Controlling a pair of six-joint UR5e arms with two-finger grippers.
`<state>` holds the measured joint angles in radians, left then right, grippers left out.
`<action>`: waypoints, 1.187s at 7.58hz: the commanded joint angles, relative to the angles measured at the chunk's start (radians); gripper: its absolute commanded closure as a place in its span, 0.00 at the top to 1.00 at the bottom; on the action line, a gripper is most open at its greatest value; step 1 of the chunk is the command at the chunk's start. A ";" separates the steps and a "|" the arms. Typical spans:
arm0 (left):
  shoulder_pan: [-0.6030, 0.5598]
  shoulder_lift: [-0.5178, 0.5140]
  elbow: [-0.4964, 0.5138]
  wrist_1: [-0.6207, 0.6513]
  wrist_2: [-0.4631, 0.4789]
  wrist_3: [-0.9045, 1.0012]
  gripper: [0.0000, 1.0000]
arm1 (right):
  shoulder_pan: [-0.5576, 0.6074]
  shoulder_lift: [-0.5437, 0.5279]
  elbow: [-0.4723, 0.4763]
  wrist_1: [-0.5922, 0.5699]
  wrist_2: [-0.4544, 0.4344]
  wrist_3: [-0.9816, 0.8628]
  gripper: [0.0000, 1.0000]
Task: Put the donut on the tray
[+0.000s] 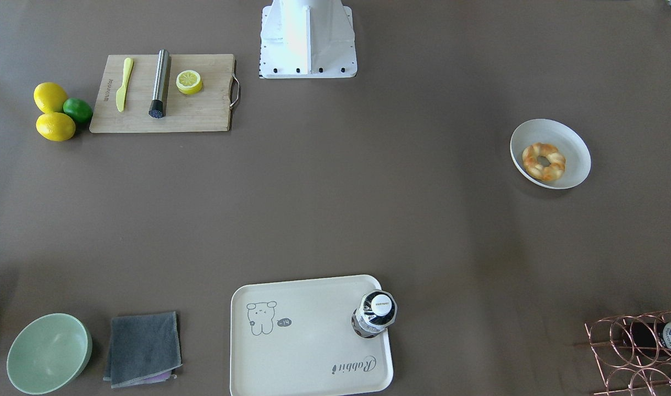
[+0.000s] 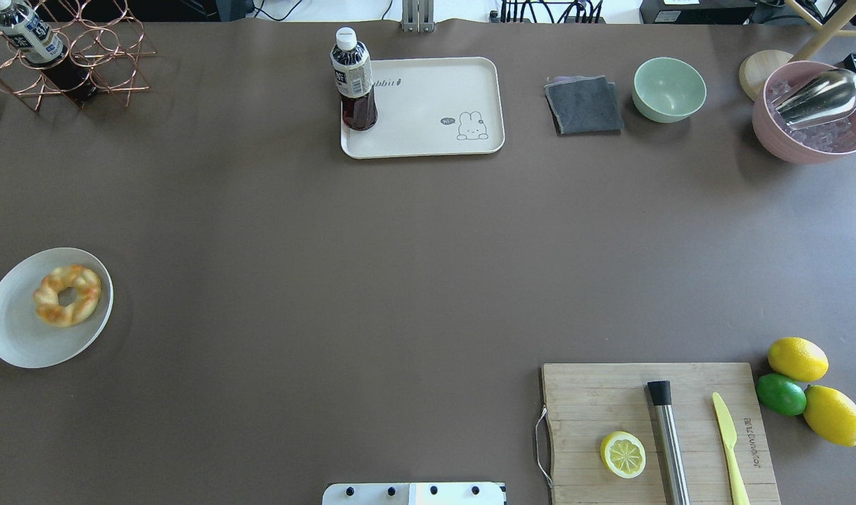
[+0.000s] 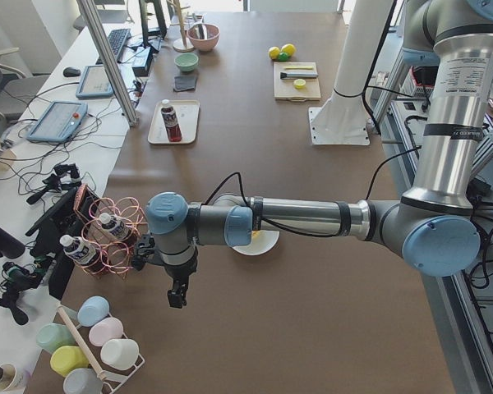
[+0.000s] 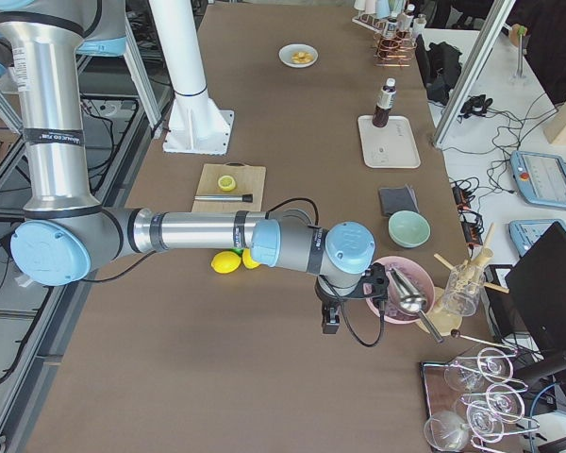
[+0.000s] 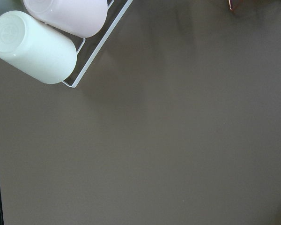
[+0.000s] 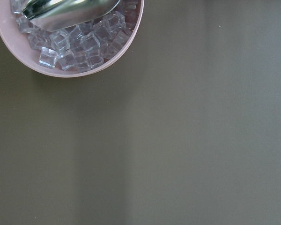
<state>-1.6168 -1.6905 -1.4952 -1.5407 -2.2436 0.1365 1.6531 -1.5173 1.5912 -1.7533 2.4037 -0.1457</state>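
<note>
The donut point(image 1: 543, 161) is a golden twisted ring and lies in a round white bowl point(image 1: 575, 144) at the table's left side; it also shows in the overhead view point(image 2: 67, 295). The cream tray point(image 1: 308, 346) with the "Rabbit" script lies at the far edge, also in the overhead view point(image 2: 428, 112). A dark drink bottle point(image 2: 354, 81) stands upright on the tray's left corner. My left gripper point(image 3: 177, 295) hangs over bare table beyond the bowl, near the table's left end. My right gripper point(image 4: 329, 326) hangs beside a pink ice bowl point(image 4: 401, 293). I cannot tell whether either gripper is open or shut.
A wooden cutting board point(image 2: 652, 428) carries a lemon half, a steel muddler and a yellow knife. Two lemons and a lime point(image 2: 781, 393) lie beside it. A grey cloth point(image 2: 584, 105), a green bowl point(image 2: 669, 89) and a copper bottle rack point(image 2: 63, 59) stand along the far edge.
</note>
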 commanded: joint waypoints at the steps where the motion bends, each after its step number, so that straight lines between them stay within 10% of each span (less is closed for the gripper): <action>1: -0.002 0.003 -0.010 -0.015 -0.001 0.015 0.98 | 0.001 -0.003 0.000 0.000 0.000 0.000 1.00; 9: 0.014 -0.020 0.039 -0.070 0.030 0.012 0.98 | 0.001 -0.001 -0.005 0.000 -0.002 -0.002 1.00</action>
<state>-1.6156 -1.6936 -1.5047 -1.5966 -2.2373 0.1539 1.6536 -1.5223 1.5883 -1.7520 2.4027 -0.1471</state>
